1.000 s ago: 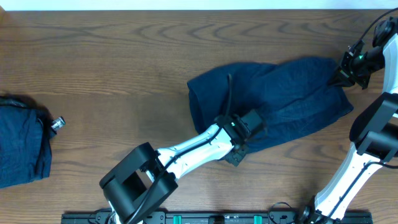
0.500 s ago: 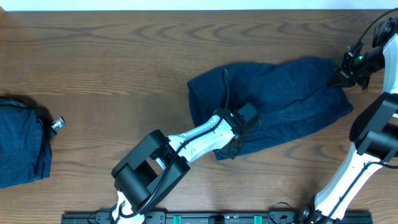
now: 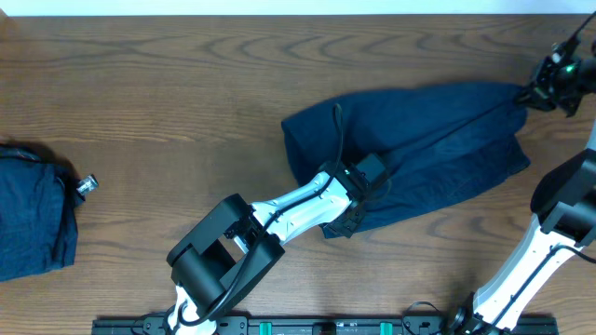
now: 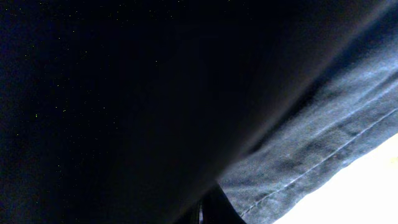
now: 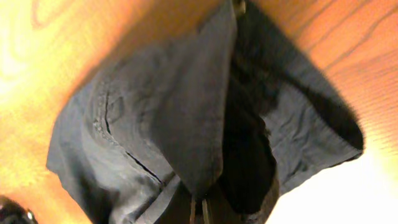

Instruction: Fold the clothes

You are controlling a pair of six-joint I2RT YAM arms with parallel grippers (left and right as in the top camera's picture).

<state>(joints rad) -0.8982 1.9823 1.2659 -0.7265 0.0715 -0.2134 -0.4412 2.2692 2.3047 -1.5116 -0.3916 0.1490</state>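
Count: navy garments, 2. Silver knob, 1. Arms, 2, one gripper each. Wooden table (image 3: 186,74), 1.

Landmark: spread garment (image 3: 419,149), lying right of table centre, wrinkled, a long dark shape.

Bundled garment (image 3: 33,219): well apart from the spread garment, far to its left, partly cut off by the frame edge. Knob (image 3: 86,184): also far left of the spread garment, just beside the bundle's side that faces it.

Left gripper (image 3: 357,200): at the spread garment's near edge, towards its left end. Clenched on the cloth there. In the wrist view dark fabric (image 4: 124,93) fills almost everything, a stitched hem (image 4: 311,171) crosses lower right, and only a sliver of the gripper (image 4: 208,211) shows at the bottom.

Right gripper (image 3: 538,93): at the spread garment's far right corner, clenched on that corner. From the wrist, the cloth (image 5: 186,124) gathers down into the gripper (image 5: 202,208) at the bottom of the frame.

Change against one second ago: right gripper has gone farther right and away, taking the corner with it. The spread garment's far edge now runs in a straight taut line to that corner, where before it bulged. Left arm (image 3: 279,212) has drawn its elbow in and its jaws have closed. Its pose matches the half-second frame. Bundled garment and knob unmoved.
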